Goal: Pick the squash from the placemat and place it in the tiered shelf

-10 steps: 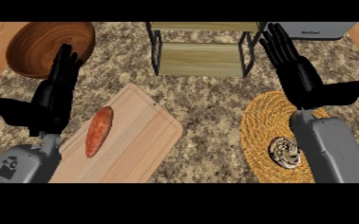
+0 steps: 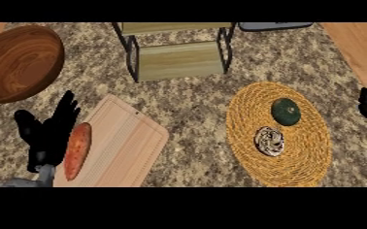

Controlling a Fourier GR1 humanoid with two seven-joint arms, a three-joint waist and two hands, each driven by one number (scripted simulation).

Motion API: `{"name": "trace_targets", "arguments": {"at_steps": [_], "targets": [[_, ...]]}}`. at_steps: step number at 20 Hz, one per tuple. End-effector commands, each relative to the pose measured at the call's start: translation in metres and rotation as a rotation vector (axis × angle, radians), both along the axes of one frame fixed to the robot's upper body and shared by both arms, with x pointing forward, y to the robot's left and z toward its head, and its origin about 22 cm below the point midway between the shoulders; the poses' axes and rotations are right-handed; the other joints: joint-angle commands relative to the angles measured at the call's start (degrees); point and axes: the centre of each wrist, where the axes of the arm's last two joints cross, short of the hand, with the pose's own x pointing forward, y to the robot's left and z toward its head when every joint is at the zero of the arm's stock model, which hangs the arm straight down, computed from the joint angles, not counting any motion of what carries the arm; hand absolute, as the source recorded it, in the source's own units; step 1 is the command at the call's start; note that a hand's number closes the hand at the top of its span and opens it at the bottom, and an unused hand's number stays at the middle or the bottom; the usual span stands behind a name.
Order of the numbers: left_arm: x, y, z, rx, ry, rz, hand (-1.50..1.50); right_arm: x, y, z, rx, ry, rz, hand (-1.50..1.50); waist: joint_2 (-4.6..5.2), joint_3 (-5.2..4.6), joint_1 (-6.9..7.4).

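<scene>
A dark green round squash (image 2: 287, 111) lies on the woven yellow placemat (image 2: 308, 165), in its upper right part. The wooden tiered shelf (image 2: 179, 58) with black legs stands at the top centre, both tiers bare. My left hand (image 2: 46, 133) is open at the lower left, fingers pointing up, beside the cutting board and far from the squash. Only a dark sliver of my right hand (image 2: 363, 102) shows at the right edge, just right of the placemat.
A round patterned object (image 2: 270, 141) sits on the placemat below the squash. A wooden cutting board (image 2: 125, 150) carries an orange sweet potato (image 2: 77, 150). A large wooden bowl (image 2: 25, 60) is at the far left. A grey item (image 2: 276, 26) lies to the right of the shelf.
Both hands have dropped lower and outward. My right hand left the placemat area for the right edge, uncovering the squash. The left hand sits lower by the cutting board.
</scene>
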Motion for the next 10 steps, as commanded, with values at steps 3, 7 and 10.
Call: {"name": "trace_targets", "arguments": {"at_steps": [3,7,10], "targets": [[-0.004,0.007,-0.021,-0.078,0.145,-0.079,0.00,-0.103,-0.047,-0.037,0.002,0.043,-0.273,-1.50,-0.61,0.28,2.99],[-0.013,-0.005,-0.024,-0.086,0.138,-0.095,0.00,-0.137,-0.038,-0.003,-0.054,0.052,-0.100,-1.50,-0.77,0.24,4.52],[-0.010,0.014,-0.021,-0.078,0.144,-0.100,0.00,-0.140,-0.014,0.008,-0.031,0.134,-0.005,-1.50,-0.63,0.19,5.08]]}}
